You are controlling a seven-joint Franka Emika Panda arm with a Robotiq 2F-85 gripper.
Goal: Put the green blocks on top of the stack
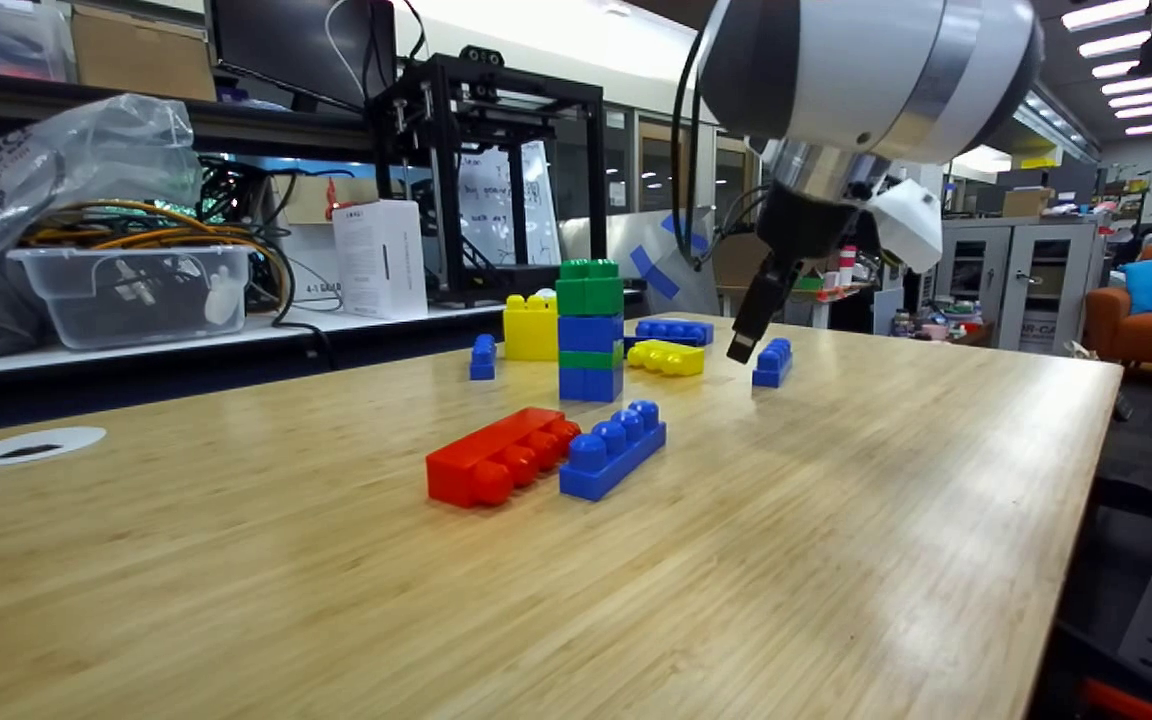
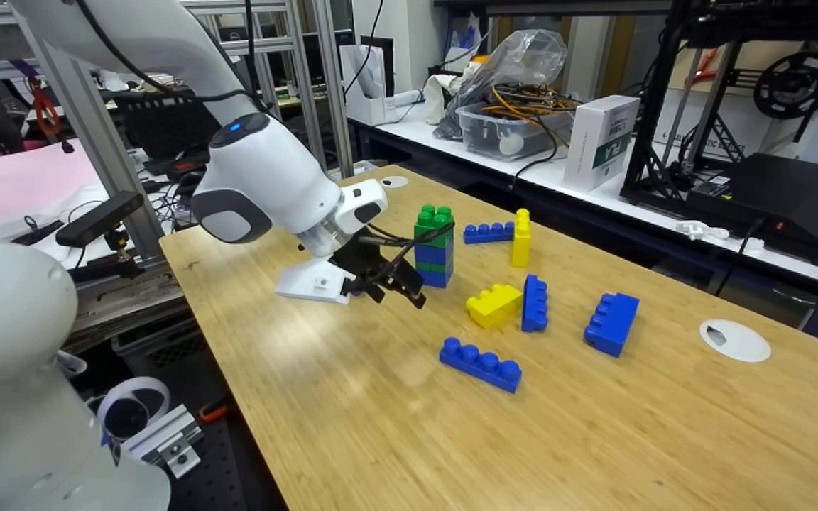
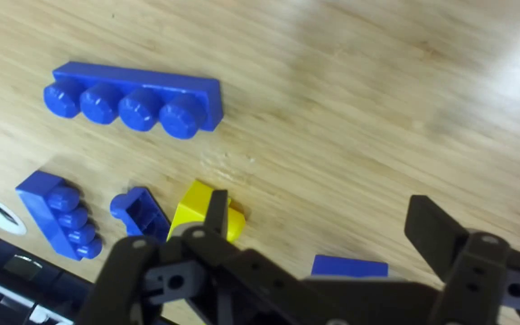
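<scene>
the placing step was judged to be finished: the gripper (image 3: pixel 318 214) was spread wide, nothing being held, and a careful retreat from the stack (image 1: pixel 590 334) seemed called for. in an exterior view, the stack was seen upright at the centre of the frame, a bright green block (image 1: pixel 590 292) being seated squarely on top, and a thin green band (image 1: pixel 590 359) lower.

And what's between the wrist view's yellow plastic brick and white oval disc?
In the wrist view, a hollow blue plastic brick, then a four-studded blue plastic brick.
</scene>
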